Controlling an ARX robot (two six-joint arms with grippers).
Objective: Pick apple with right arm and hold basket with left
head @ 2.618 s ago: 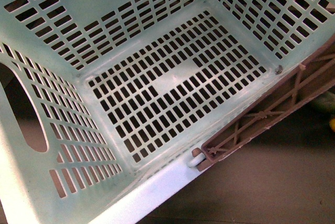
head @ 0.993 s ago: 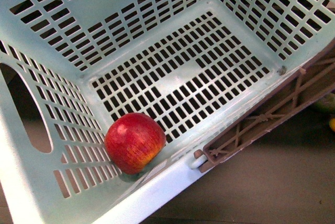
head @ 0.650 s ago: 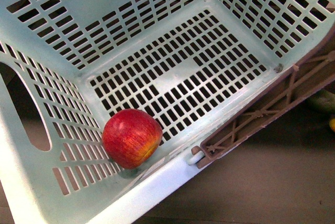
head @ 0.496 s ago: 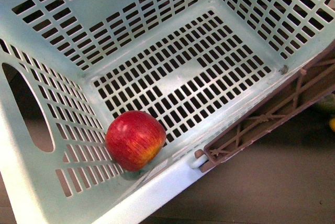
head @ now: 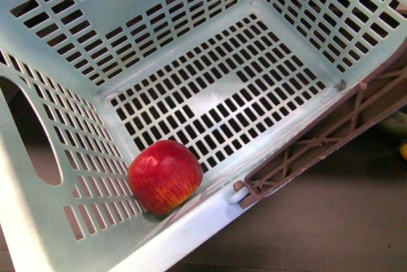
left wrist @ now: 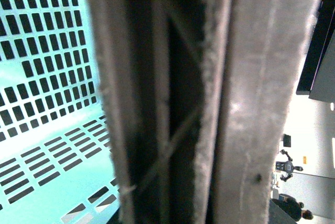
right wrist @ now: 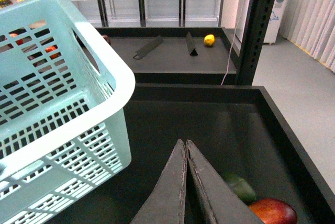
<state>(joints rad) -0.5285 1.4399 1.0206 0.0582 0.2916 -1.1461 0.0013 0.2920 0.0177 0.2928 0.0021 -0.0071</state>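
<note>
The apple (head: 165,176), red with yellow-orange streaks, lies inside the pale mint-green basket (head: 210,94), in its near left corner against the slotted wall. The brown lattice handle (head: 324,135) hangs along the basket's right rim. In the left wrist view this handle (left wrist: 172,103) fills the middle of the picture, with the basket's slotted floor (left wrist: 47,77) beside it. My left gripper is shut on the handle, and its fingers do not show. My right gripper (right wrist: 185,143) is shut and empty, outside the basket (right wrist: 57,93), over a dark bin.
In the right wrist view a dark green fruit (right wrist: 238,186) and a red-orange fruit (right wrist: 273,211) lie in the black bin (right wrist: 293,135) beside the right gripper. A black post (right wrist: 259,25) stands behind the bin. A yellow fruit (right wrist: 209,40) lies on a farther shelf.
The basket was empty 2.6 s ago; the apple now lies in its near left corner. In the last second the apple and basket have only shifted slightly.
</note>
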